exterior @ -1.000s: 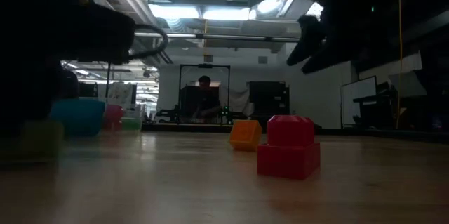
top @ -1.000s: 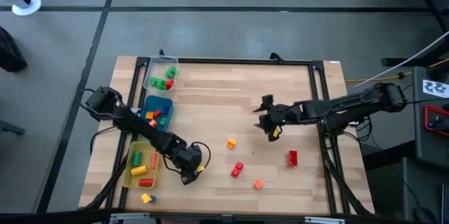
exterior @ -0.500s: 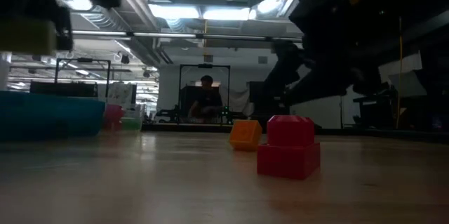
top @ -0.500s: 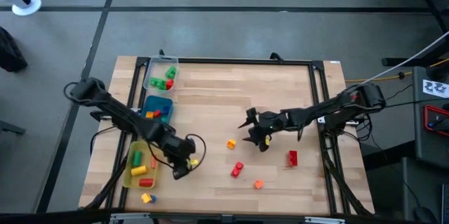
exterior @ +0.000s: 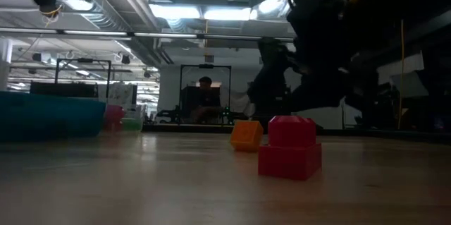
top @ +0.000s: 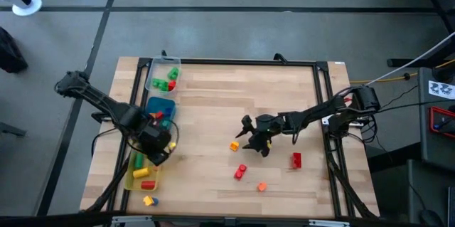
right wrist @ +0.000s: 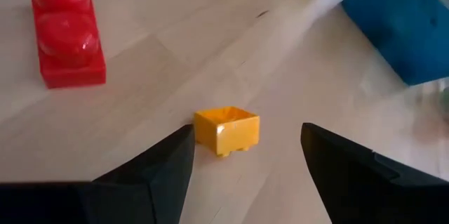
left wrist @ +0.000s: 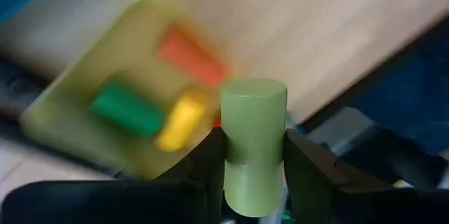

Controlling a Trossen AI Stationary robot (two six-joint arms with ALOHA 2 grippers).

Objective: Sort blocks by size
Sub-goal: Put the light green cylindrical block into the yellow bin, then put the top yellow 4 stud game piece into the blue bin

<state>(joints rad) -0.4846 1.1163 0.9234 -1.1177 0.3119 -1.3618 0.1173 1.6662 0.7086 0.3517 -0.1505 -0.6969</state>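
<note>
My left gripper (top: 161, 149) hangs above the yellow tray (top: 133, 177) and is shut on a pale green cylinder block (left wrist: 253, 112). A green, a yellow and an orange block lie in that tray. My right gripper (top: 247, 136) stands open low over the table's middle. A small orange block (right wrist: 226, 130) rests on the wood just ahead of the gap between its fingers (right wrist: 247, 137), untouched. A red two-stud block (right wrist: 66, 31) lies farther off. In the low view, the red block (exterior: 289, 147) and the orange block (exterior: 246, 135) stand on the table. My left gripper pinches the cylinder's round side (left wrist: 238, 155) between its two fingers, on the half nearer the wrist. The fingers slant down from above and lie along the cylinder. Its flat free end (left wrist: 254, 89) points away from the wrist. The cylinder is lifted clear, above the yellow tray.
A clear tray (top: 162, 76) and a blue tray (top: 158, 107), both with blocks, stand behind the yellow one along the left side. A red brick (top: 296, 160), an orange block (top: 261, 186) and a block at the front left (top: 148, 201) lie loose.
My left gripper has risen from the table's near part and gone toward the left edge to above the yellow tray, rolling its wrist and lifting the cylinder clear. My right gripper has sunk and gone left toward the orange block, staying open.
</note>
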